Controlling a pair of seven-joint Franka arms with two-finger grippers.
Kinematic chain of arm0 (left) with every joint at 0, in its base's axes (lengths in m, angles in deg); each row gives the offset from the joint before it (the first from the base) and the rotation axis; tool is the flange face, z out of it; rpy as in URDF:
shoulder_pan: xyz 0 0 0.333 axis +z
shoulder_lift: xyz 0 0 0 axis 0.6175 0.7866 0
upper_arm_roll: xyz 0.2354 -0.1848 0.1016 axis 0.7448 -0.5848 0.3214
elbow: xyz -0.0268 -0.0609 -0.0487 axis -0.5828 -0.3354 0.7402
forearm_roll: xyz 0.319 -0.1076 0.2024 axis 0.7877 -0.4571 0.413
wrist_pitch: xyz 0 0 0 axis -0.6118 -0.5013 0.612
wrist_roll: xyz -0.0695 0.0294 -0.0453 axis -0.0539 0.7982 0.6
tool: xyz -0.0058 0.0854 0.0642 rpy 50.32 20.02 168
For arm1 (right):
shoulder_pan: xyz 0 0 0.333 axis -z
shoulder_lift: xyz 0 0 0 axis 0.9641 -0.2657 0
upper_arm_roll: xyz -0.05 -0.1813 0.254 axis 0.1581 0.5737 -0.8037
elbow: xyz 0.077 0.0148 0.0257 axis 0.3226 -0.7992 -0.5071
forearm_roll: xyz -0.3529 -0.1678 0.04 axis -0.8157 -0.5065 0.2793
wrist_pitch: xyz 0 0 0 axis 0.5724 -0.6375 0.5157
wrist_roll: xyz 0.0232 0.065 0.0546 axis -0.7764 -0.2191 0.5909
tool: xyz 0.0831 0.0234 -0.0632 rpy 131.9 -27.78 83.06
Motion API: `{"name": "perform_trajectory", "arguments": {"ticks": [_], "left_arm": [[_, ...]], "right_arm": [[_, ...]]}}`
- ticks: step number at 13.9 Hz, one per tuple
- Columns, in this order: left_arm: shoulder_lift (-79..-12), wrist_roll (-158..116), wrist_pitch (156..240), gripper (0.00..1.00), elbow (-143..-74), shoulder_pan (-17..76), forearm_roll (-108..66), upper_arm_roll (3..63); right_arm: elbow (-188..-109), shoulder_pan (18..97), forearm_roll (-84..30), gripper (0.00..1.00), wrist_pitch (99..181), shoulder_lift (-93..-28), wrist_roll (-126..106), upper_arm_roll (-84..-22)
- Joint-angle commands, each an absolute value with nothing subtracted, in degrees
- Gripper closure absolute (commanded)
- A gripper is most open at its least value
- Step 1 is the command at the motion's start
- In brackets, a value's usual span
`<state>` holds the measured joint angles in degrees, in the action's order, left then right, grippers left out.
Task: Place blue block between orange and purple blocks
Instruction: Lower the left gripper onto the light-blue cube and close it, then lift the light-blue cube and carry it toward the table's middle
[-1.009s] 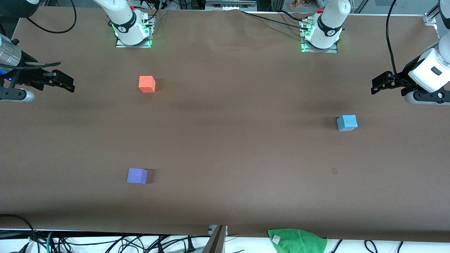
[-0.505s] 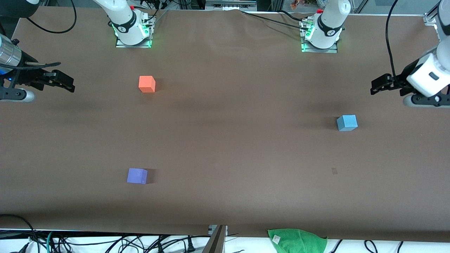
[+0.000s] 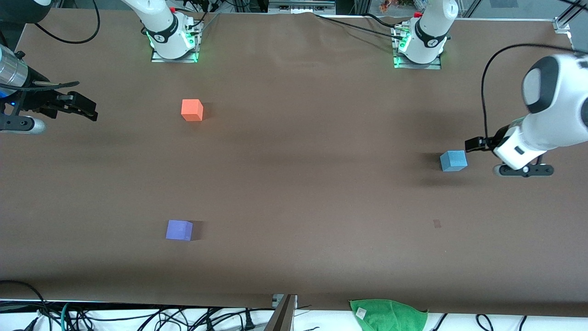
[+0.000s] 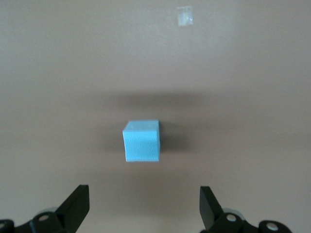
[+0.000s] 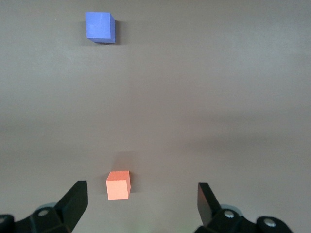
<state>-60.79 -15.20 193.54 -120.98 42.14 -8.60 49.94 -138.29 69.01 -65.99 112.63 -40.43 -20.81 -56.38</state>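
The sky-blue block sits toward the left arm's end of the table. My left gripper is open and empty, over the table just beside the block at that end. In the left wrist view the block lies ahead of the open gripper. The orange block and the purple block sit toward the right arm's end, the purple one nearer the front camera. My right gripper waits open at the table's end. Its wrist view shows the orange block and purple block past the open gripper.
A green cloth lies at the table's front edge. A small pale mark is on the brown table cover, nearer the front camera than the blue block; it also shows in the left wrist view. Cables run along the front edge.
My left arm has swung in from the table's end and lowered, bringing its open gripper close beside the blue block. The right arm and all three blocks have not moved.
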Motion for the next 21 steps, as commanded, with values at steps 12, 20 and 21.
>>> {"name": "perform_trajectory", "arguments": {"ticks": [12, 20, 21], "left_arm": [[-51.2, -8.9, 229.1, 0.0, -139.9, 46.1, -7.1, 49.1], [-49.5, -8.4, 228.2, 0.71, -139.9, 46.5, -7.1, 49.2], [-49.5, -8.2, 228.0, 0.82, -139.9, 46.7, -7.1, 49.2]], "right_arm": [[-137.2, 69.5, -65.4, 0.0, 112.4, -40.9, -20.2, -56.5], [-137.2, 69.5, -65.4, 0.0, 112.4, -40.9, -20.1, -56.5], [-137.2, 69.5, -65.4, 0.0, 112.4, -40.9, -20.1, -56.6]]}}
